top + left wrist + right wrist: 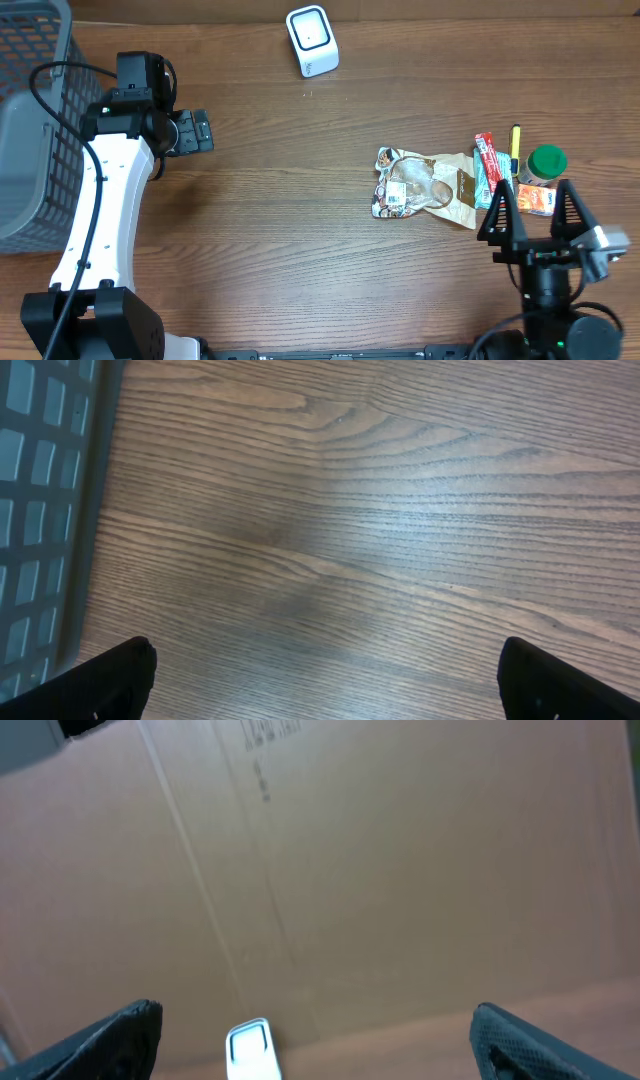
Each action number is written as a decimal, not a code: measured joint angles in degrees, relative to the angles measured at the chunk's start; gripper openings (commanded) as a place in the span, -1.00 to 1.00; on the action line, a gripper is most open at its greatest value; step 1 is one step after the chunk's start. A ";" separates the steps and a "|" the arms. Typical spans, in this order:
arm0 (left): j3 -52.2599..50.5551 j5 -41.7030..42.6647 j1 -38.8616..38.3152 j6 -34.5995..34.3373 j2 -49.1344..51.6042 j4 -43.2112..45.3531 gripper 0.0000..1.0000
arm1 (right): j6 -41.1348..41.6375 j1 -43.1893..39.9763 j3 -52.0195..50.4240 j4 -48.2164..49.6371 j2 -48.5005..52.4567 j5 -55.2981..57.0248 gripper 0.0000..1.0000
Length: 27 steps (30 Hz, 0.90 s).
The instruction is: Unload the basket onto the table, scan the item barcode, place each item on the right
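Observation:
The white barcode scanner (pixel 312 40) stands at the table's far edge; the right wrist view shows it low in the frame as the scanner (pixel 250 1050). The items lie at the right: a crinkled snack bag (pixel 425 187) with a white label, a red packet (pixel 487 160), an orange packet (pixel 537 200) and a green-lidded bottle (pixel 547 163). My right gripper (pixel 535 215) is open and empty just in front of them, raised and facing the back wall (pixel 318 1045). My left gripper (pixel 200 131) is open over bare wood (pixel 325 685) at the far left, holding nothing.
A grey mesh basket (pixel 30 150) fills the left edge, and its wall shows beside my left fingers as the basket (pixel 40 510). A yellow pen (pixel 516 145) lies among the items. A cardboard wall (pixel 400 870) backs the table.

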 measured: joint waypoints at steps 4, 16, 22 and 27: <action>0.00 0.02 0.00 0.00 0.00 -0.02 0.99 | 0.04 -1.27 -8.07 5.14 -4.55 -1.07 1.00; 0.00 0.02 -0.02 0.00 0.00 -0.02 0.99 | 0.00 -1.60 -16.22 6.34 -5.70 -1.75 1.00; 0.00 0.02 -0.02 -0.02 0.00 -0.02 1.00 | -0.02 -1.57 -19.74 6.32 -5.70 -2.32 1.00; 0.00 0.02 -0.02 -0.02 0.00 -0.02 1.00 | -0.31 -1.60 -21.20 5.27 -5.70 -3.37 1.00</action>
